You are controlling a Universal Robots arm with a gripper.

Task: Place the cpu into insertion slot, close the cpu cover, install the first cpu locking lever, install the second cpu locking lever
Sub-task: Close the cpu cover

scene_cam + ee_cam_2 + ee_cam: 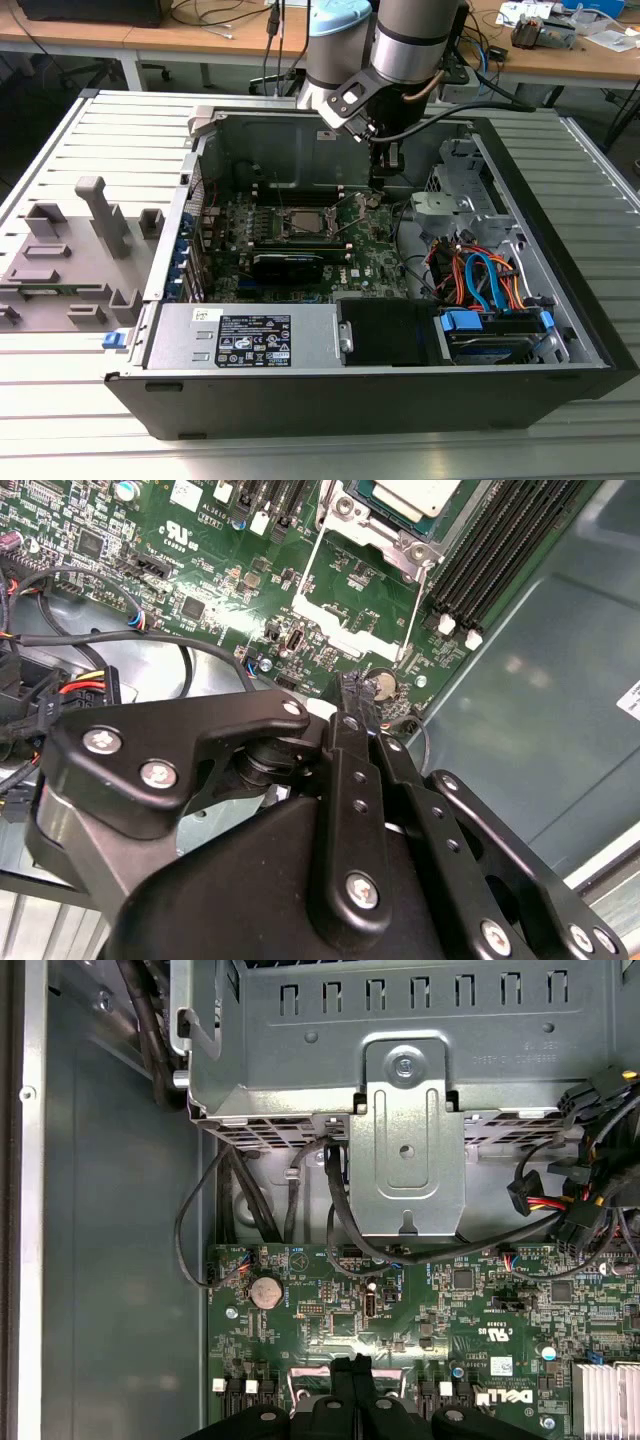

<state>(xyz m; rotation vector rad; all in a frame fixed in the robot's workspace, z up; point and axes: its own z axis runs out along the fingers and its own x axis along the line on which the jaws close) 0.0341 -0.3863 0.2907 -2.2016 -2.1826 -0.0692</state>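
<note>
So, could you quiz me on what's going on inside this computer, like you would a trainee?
1. Fill the blank: the end effector hangs to the exterior view's ____ of the insertion slot.
2. Where is the cpu? A: seated in the insertion slot. B: held by the end effector. C: in a person's hand.
3. True or false: the cpu cover is closed down over the cpu.

Key: 1. right. 2. A. 3. False: the cover is swung open, and green board shows through its window.
</note>
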